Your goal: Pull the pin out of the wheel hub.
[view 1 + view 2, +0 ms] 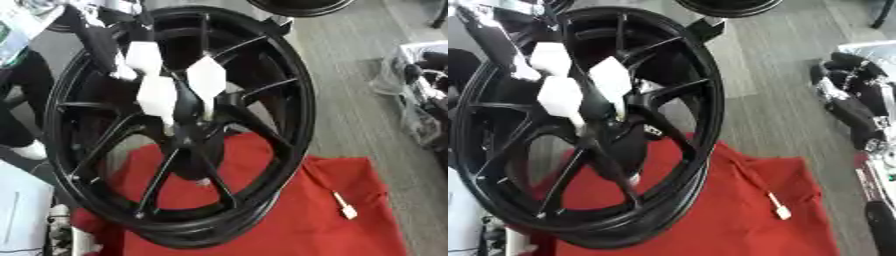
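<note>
Grey plank flooring runs behind a red cloth (289, 225) where a large black spoked alloy wheel (262, 65) lies flat. From eleven o'clock the left hand (175, 92), white-tipped fingers (206, 76) bunched together, closes on a pale pin (209, 111) at the hub (188, 135). A sideways tug would not tip the wheel. At three o'clock the right hand (846, 67) hangs idle; I cannot tell its fingers' state. A small white piece (345, 206) lies at five o'clock.

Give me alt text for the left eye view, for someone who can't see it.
A black spoked wheel lies flat on a red cloth, with the robot's left hand reaching in from upper left to white hexagonal pieces at the hub. A small white pin-like piece lies on the cloth.
</note>
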You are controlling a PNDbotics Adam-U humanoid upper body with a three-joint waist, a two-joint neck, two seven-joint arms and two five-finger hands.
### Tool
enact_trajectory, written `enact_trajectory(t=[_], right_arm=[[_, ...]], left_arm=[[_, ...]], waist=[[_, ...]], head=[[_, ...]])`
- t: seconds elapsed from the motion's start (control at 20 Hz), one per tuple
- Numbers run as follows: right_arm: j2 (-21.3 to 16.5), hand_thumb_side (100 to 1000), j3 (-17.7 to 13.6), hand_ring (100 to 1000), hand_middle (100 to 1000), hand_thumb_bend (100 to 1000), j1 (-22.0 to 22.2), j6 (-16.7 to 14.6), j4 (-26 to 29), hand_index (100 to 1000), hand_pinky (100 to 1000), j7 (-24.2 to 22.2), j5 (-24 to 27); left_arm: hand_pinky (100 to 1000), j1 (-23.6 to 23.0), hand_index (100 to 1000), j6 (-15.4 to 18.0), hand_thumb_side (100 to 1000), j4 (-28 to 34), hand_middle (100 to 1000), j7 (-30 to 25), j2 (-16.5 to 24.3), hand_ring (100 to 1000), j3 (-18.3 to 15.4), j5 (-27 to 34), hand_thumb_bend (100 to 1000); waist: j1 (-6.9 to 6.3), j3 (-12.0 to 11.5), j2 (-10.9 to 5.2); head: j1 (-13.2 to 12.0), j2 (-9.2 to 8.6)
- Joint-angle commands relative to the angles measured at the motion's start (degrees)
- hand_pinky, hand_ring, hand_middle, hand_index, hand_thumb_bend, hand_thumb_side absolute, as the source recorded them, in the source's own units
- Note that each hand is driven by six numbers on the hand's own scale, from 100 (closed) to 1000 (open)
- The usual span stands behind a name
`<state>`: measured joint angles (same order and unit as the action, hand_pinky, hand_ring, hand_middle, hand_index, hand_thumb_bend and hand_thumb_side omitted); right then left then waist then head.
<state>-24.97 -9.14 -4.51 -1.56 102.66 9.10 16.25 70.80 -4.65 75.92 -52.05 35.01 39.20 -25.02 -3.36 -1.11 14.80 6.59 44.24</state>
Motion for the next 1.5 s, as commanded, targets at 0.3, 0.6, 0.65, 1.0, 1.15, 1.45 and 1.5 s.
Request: enact_trajectory(t=[0.3, 0.6, 0.65, 1.0, 1.15, 1.45, 1.5], right_arm=[[-1.3, 229, -0.3, 669, 639, 350, -0.4, 0.1, 0.4, 734, 891, 0.1, -0.4], [-1.3, 227, -0.4, 670, 639, 350, -0.5, 0.0, 0.6, 735, 892, 0.2, -0.3], [-1.3, 226, -0.4, 670, 639, 351, -0.5, 0.0, 0.6, 735, 892, 0.2, -0.2], [-1.3, 224, -0.8, 670, 639, 354, -0.1, -0.2, 0.8, 735, 892, 0.6, -0.2], [-1.4, 223, -1.1, 670, 639, 354, 0.0, -0.4, 1.1, 735, 892, 0.9, -0.3], [-1.1, 221, -1.7, 670, 639, 356, 0.0, -0.6, 1.7, 735, 892, 1.4, -0.3], [-1.0, 222, -1.8, 670, 639, 354, 0.0, -0.7, 1.7, 735, 892, 1.5, -0.3]], left_arm=[[828, 1.9, 327, -2.0, 107, 3.2, 512, 0.1, 2.8, 672, -4.3, -1.0, 260], [836, 1.6, 329, -4.8, 112, 7.1, 509, 0.1, 4.7, 670, -9.8, 0.8, 185], [837, 1.4, 329, -5.5, 114, 7.6, 508, 0.1, 5.2, 669, -11.3, 1.2, 163], [838, -4.6, 330, -10.6, 119, 12.9, 504, 1.3, 12.2, 665, -22.6, 4.4, 100], [835, -10.4, 331, -11.9, 110, 15.9, 505, 4.3, 17.6, 665, -26.6, 4.9, 100], [835, -25.1, 339, -14.5, 102, 22.5, 507, 13.9, 27.8, 665, -36.2, 5.4, 100], [836, -27.6, 342, -15.1, 107, 23.2, 507, 15.5, 28.8, 664, -37.8, 6.0, 100]], waist=[[0.32, 0.0, -1.60], [0.56, -0.1, -1.57], [0.60, -0.1, -1.58], [0.88, -0.6, -1.47], [1.04, -0.7, -1.22], [1.63, -1.1, -0.46], [1.73, -1.2, -0.34]], head=[[-0.2, -0.12], [-0.1, -0.12], [0.0, -0.12], [1.2, -0.12], [1.8, -0.12], [2.7, -0.12], [2.7, -0.12]])
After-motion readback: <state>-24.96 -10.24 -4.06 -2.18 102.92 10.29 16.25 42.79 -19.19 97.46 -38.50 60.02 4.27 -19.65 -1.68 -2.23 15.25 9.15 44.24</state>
